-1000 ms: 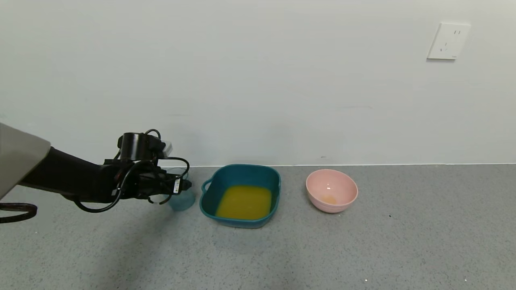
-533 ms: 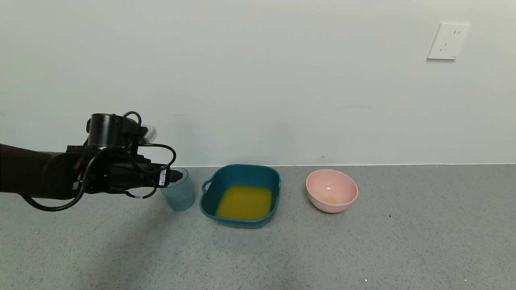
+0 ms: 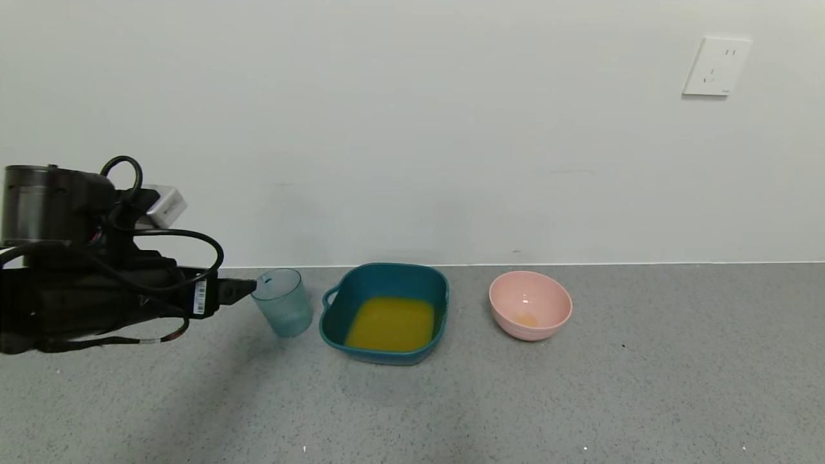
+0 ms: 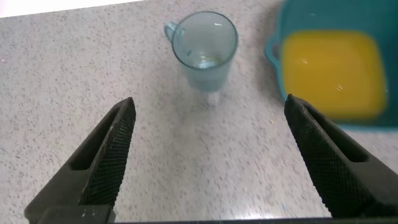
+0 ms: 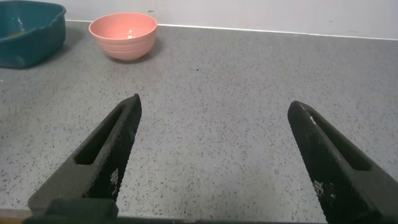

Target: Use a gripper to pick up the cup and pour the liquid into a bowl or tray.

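standing upright just beside the tray, the cup sits just beyond the left pincer, spread wide, empty.

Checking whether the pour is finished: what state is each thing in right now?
cup: upright on the table, empty, released.
tray: holds the orange liquid.
pink bowl: upright, small orange residue inside.
left gripper: open, short of the cup.
right gripper: open, holding nothing.
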`<state>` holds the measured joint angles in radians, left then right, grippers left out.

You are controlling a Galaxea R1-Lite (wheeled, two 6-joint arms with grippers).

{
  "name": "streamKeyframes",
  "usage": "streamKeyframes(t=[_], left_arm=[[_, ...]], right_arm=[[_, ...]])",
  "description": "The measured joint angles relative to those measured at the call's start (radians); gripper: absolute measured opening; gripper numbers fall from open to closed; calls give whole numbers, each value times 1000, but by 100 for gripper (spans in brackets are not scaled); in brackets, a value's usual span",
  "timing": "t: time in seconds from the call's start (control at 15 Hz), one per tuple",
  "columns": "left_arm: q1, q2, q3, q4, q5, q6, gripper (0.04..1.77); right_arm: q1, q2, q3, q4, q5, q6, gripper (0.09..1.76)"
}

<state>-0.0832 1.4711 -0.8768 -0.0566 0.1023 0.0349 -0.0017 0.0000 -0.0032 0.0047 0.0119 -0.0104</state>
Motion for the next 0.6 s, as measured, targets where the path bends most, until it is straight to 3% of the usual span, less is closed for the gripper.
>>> streamKeyframes(t=[0.33, 0.6], left_arm=[[0, -187, 141, 4, -60, -2, 172], [1, -327, 259, -4, -155, -23, 172]], right_arm=[[0, 0, 0, 0, -1, 0, 171], [0, 0, 0, 0, 0, 0, 171]])
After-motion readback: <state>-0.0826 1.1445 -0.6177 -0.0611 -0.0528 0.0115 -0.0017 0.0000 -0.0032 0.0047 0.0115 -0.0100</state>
